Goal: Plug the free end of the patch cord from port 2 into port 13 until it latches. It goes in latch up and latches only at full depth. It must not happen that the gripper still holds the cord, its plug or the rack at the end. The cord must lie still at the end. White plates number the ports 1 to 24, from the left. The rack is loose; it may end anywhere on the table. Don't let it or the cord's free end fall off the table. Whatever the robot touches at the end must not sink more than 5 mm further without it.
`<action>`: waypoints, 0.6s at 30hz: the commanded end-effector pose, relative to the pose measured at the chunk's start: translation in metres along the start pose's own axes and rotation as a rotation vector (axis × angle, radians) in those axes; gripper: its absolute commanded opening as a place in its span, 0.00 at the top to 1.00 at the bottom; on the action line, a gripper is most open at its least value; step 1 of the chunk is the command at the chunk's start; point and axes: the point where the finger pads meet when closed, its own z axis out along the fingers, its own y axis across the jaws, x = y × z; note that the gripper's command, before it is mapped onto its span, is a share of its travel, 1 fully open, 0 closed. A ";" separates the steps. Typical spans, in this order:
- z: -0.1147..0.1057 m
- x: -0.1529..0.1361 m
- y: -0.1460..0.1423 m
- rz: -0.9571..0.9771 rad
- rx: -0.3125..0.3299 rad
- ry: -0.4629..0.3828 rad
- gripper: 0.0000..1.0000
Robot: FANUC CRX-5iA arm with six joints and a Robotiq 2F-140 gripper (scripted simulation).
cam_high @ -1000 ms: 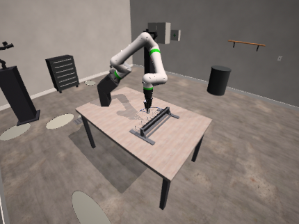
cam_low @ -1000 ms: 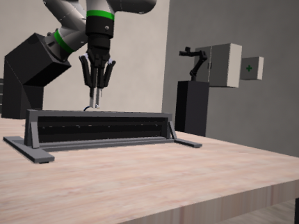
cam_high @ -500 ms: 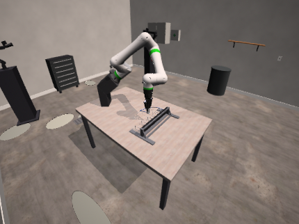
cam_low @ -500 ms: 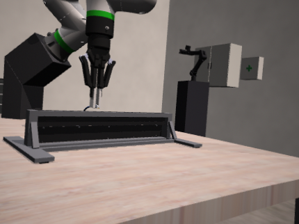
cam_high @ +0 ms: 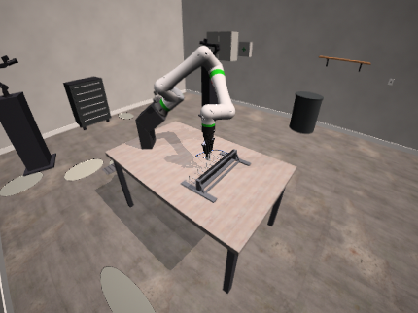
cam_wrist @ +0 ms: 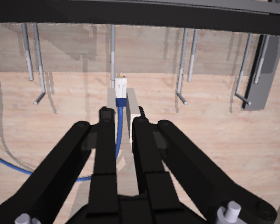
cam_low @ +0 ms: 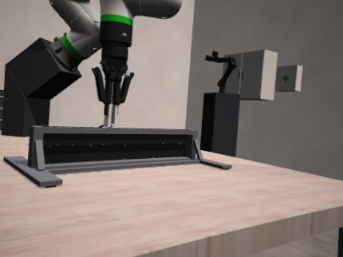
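The grey patch-panel rack point(cam_high: 217, 171) stands on the wooden table; in the exterior view I see its dark back face point(cam_low: 113, 148). My gripper point(cam_low: 111, 120) hangs just behind the rack's top edge, pointing down. In the wrist view the fingers are shut on the patch cord's free plug point(cam_wrist: 120, 90), a white connector with a blue boot. The blue cord point(cam_wrist: 60, 167) curves away to the lower left over the table. The plug is above the table, in front of the rack's top bar point(cam_wrist: 140, 12). The port numbers are not visible.
Several thin grey rods stick out from the rack on both sides of the plug. The arm's dark base point(cam_high: 147, 125) stands at the table's far left corner. The rack's feet point(cam_low: 33, 171) rest on the table.
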 end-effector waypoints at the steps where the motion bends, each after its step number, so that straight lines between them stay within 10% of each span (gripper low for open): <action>1: 0.002 0.002 0.000 0.000 0.000 0.000 1.00; 18: 0.018 0.019 0.001 0.000 0.000 0.000 1.00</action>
